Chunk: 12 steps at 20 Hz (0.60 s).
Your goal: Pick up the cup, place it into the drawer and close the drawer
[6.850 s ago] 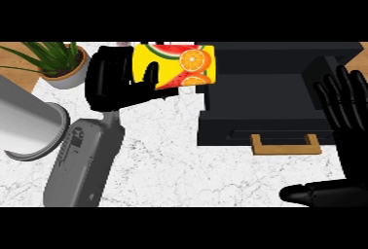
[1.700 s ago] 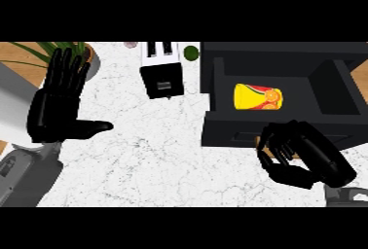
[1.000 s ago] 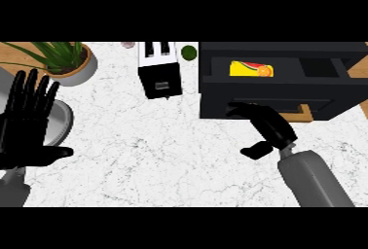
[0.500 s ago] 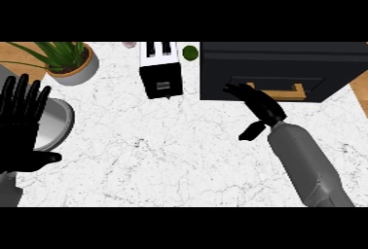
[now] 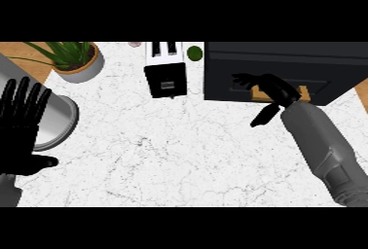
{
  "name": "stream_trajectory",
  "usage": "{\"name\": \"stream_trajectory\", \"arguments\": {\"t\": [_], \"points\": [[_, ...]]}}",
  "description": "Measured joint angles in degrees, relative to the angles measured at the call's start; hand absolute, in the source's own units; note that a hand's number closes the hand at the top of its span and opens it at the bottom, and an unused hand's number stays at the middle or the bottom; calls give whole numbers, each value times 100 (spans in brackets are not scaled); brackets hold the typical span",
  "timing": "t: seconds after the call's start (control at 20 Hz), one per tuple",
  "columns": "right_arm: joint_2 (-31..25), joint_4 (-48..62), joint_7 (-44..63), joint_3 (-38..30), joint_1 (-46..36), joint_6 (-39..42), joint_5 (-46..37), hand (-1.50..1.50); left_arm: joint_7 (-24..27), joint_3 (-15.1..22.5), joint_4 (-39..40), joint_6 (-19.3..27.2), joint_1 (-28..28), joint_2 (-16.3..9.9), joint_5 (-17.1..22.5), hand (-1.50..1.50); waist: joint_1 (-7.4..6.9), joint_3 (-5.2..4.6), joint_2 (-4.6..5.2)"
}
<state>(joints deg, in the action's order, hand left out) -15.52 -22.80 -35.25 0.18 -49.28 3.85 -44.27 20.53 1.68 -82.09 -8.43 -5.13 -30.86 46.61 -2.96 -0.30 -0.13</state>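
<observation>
Fingers (image 5: 253, 79) of right hand (image 5: 271, 87) on drawer (image 5: 277, 73) front; no legible labels.

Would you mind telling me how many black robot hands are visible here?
2. The left hand rests open at the view's left edge, fingers up; the right hand is at the dark drawer's front, by its wooden handle.

Drawer (image 5: 287, 68) front sitting flush in its dark cabinet — nothing inside is showing, cup included. Right hand (image 5: 269, 90) is covering part of the tan handle (image 5: 305, 93). A grey cylinder (image 5: 50, 114) is running off the counter's left edge, partly behind the left hand (image 5: 22, 129). Small pinkish object (image 5: 134, 44) at the far edge — too small to identify.
</observation>
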Motion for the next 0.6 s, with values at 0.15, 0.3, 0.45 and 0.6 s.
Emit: {"name": "stream_trajectory", "arguments": {"t": [0.15, 0.3, 0.45, 0.6], "points": [[-90, 318, -176, -105, -210, 152, 50, -150, -19, 12, 63, -39, -59, 37, -24, -150, -49, 6, 16], [-167, 532, -359, -146, -303, 255, 54, -150, -14, 36, 68, -69, -102, 64, -74, -150, -101, -3, 15], [-179, 702, -396, -178, -408, 336, 56, -150, 29, 57, 127, -43, -166, 131, -149, -150, -98, -8, 15], [-226, 816, -536, -171, -455, 397, 25, -150, 47, 95, 192, -26, -240, 168, -243, -150, -120, -16, 19]]}}
